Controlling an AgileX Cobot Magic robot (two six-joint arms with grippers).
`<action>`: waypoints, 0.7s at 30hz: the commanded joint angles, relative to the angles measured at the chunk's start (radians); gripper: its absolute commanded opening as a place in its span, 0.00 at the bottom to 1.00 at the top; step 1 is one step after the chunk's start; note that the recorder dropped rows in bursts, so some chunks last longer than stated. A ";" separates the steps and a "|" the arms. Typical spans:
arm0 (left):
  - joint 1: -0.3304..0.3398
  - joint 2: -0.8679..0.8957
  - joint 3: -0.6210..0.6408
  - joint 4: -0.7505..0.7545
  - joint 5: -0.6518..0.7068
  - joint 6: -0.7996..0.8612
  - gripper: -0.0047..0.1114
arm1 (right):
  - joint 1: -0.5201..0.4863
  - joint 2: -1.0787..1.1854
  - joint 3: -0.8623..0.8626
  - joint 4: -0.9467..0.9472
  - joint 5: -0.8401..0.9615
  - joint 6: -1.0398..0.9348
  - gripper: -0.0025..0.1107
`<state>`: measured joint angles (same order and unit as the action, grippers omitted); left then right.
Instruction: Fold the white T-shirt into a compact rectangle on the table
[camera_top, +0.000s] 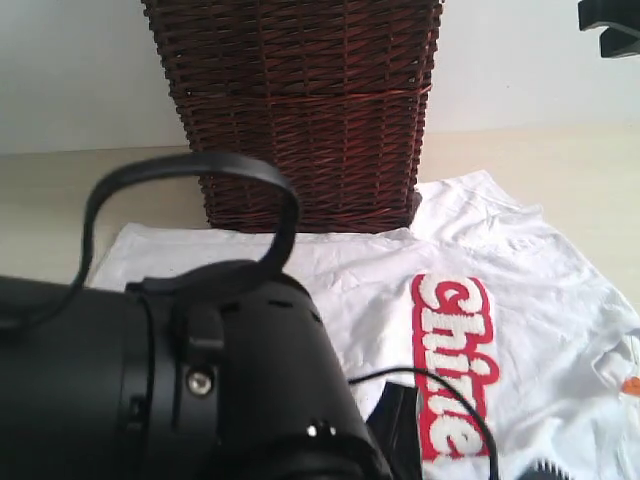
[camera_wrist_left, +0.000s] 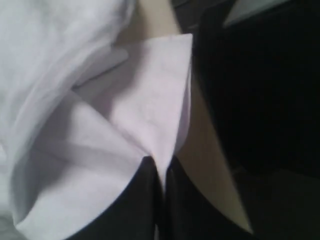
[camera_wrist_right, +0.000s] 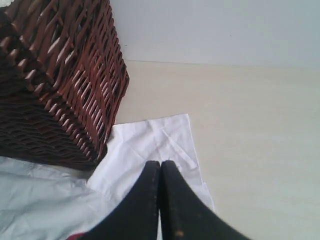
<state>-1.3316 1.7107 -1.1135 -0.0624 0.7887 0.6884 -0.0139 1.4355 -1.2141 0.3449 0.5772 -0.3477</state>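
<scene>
We read this as the start of a fold: the left pincer (camera_wrist_left: 159, 167) is clamped tight on a corner of the white T-shirt (camera_top: 560, 300), the cloth creasing where it runs between the jaws, so the pinch looks made and the carry just begun; the shirt lies spread front-up on the table (camera_top: 60, 200), just in front of the wicker basket (camera_top: 300, 110), one sleeve (camera_wrist_right: 155, 140) beside the basket's foot; the right pincer (camera_wrist_right: 160, 167) is closed with nothing visible between its jaws, and seems to hang above that sleeve rather than touch it; next, we judge, the left must draw its lifted corner across the body without dragging the layer beneath; the fuzzy white lettering (camera_top: 455, 360), outlined in red, runs sideways in the exterior view and seems to read "Shine", the first letter doubtful; the orange neck tag (camera_top: 632, 385) shows no legible writing.
</scene>
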 joint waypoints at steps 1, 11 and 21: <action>-0.041 -0.012 0.004 -0.195 0.094 0.095 0.04 | -0.004 0.003 0.004 0.023 0.008 -0.009 0.02; -0.029 -0.021 0.004 -0.481 0.143 0.335 0.04 | 0.016 0.034 0.010 0.039 0.108 -0.074 0.02; -0.014 -0.022 0.004 -0.448 0.143 0.321 0.04 | 0.088 0.303 0.112 0.012 0.191 -0.122 0.02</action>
<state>-1.3488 1.7006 -1.1135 -0.5031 0.9225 1.0197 0.0551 1.6727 -1.1195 0.3679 0.7644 -0.4470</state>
